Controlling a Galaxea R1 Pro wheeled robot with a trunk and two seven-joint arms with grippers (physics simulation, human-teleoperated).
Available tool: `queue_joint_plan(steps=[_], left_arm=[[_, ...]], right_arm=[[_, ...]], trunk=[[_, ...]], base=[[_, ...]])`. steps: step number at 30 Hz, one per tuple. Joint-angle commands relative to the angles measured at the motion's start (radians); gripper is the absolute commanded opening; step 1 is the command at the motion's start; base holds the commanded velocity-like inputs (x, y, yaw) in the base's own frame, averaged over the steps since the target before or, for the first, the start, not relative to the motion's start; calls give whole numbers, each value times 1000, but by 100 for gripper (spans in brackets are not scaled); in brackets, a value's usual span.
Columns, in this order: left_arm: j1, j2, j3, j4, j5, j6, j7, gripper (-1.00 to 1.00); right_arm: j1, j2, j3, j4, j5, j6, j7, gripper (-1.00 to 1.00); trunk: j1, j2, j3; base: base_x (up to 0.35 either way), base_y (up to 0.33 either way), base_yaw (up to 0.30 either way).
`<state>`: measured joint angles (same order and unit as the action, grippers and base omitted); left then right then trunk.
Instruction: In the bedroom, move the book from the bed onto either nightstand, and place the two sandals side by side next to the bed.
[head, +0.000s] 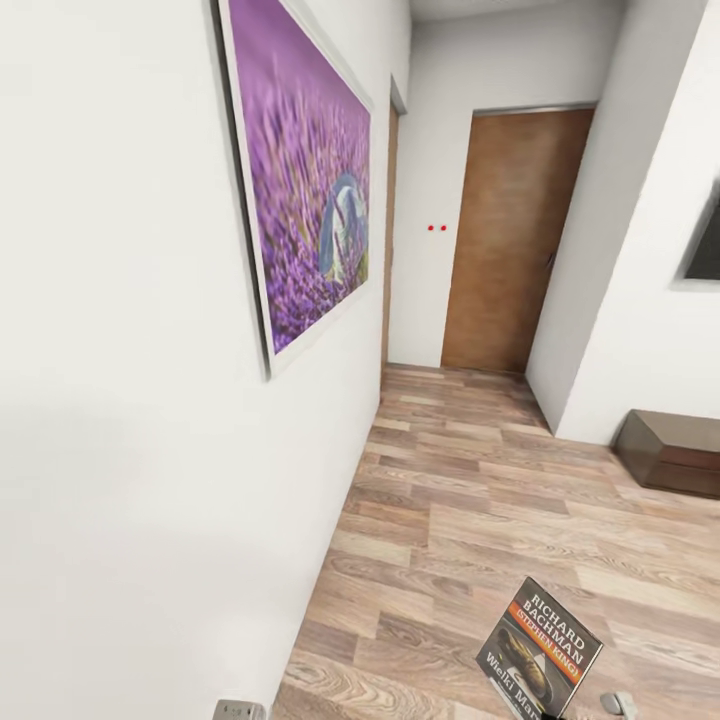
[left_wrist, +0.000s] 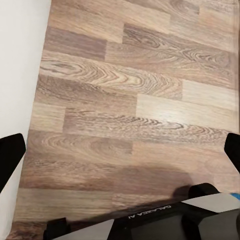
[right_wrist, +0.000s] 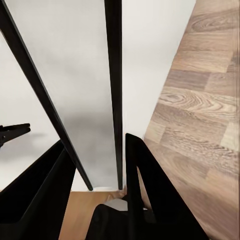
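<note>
The book (head: 540, 650), a thick hardcover with an orange band and "Richard Bachman" in white, hangs tilted above the floor at the lower right of the head view. My right gripper (right_wrist: 95, 145) is shut on it; in the right wrist view the book (right_wrist: 92, 90) rises edge-on from between the dark fingers (right_wrist: 145, 185). My left gripper (left_wrist: 120, 150) is open over bare floor planks with nothing between its black fingertips (left_wrist: 10, 155). The bed, the nightstand and the sandals are out of view.
I face a narrow hallway with wood-plank floor (head: 470, 500). A white wall with a purple picture (head: 300, 180) runs close on the left. A closed brown door (head: 515, 240) stands ahead. A low dark-brown piece of furniture (head: 675, 450) sits at the right by a wall corner.
</note>
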<state>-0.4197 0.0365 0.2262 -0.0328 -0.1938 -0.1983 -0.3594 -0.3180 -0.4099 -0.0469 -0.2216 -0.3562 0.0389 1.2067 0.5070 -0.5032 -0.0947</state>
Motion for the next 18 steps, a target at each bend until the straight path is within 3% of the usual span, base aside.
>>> queue_joint_plan(steps=[1,18], left_arm=[[-1,0,9,1,-10,-4,-3,100],[-1,0,9,1,-10,-4,-3,100]], right_arm=[[-1,0,-5,1,2,4,4,-100],[-1,0,-5,1,2,4,4,-100]], trunk=[[0,-2,-2],[0,-2,-2]], base=[[0,0,-295],[0,0,-299]])
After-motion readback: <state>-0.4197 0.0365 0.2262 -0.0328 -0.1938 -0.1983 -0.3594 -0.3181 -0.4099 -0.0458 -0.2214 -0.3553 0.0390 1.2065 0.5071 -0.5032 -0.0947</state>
